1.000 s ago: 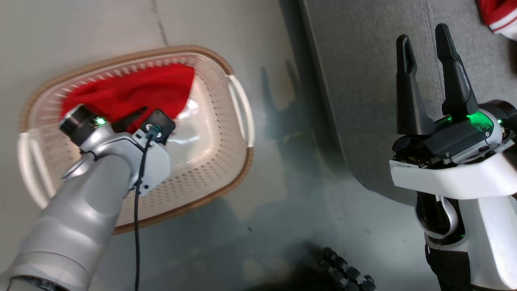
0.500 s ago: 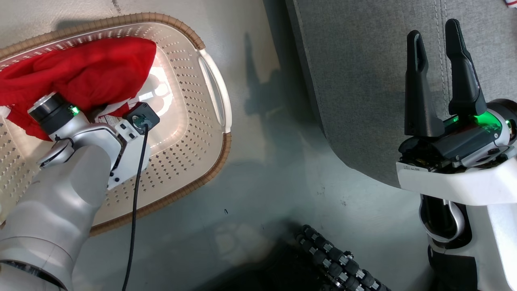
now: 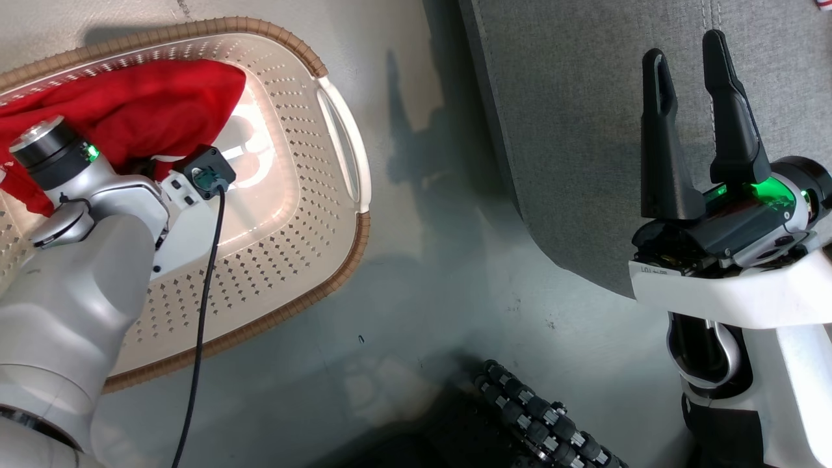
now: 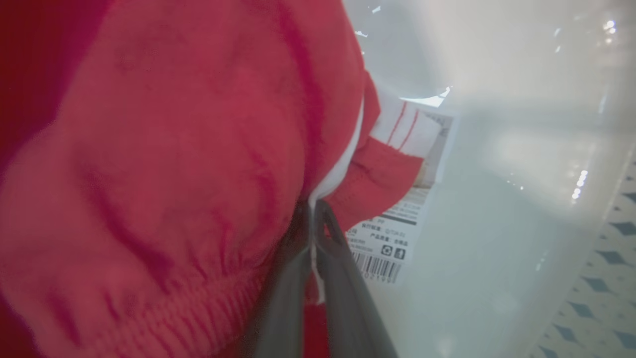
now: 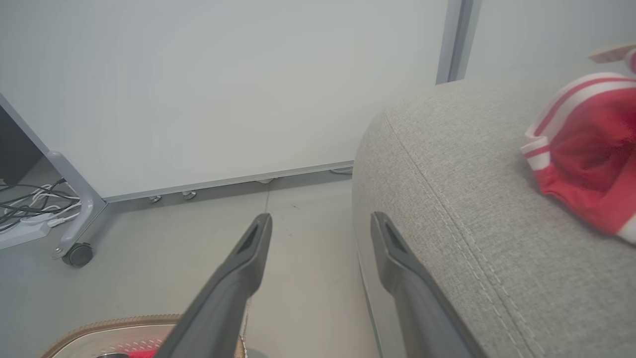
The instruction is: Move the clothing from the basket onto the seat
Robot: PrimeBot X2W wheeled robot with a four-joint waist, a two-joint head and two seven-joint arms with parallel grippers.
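The cream perforated basket (image 3: 305,214) with a brown rim sits on the floor at the left. Red clothing (image 3: 149,97) lies bunched in its far corner. My left arm reaches down into the basket, and its wrist covers the fingers in the head view. In the left wrist view my left gripper (image 4: 313,211) is shut on a fold of the clothing (image 4: 174,149) at its white trim, just above the basket's label sticker (image 4: 392,233). My right gripper (image 3: 682,47) stands open and empty over the front edge of the grey seat (image 3: 572,130). Another red garment with white stripes (image 5: 586,164) lies on the seat (image 5: 472,209).
A strip of grey floor (image 3: 442,273) separates basket and seat. A black wheel with rollers, part of my base, lies at the bottom of the head view. Beyond the right gripper (image 5: 320,218) stand a pale wall panel, a caster (image 5: 77,253) and loose cables (image 5: 25,204).
The left gripper has closed on the red clothing. Its wrist has shifted down and left in the basket. The head camera has moved. The right gripper stays open.
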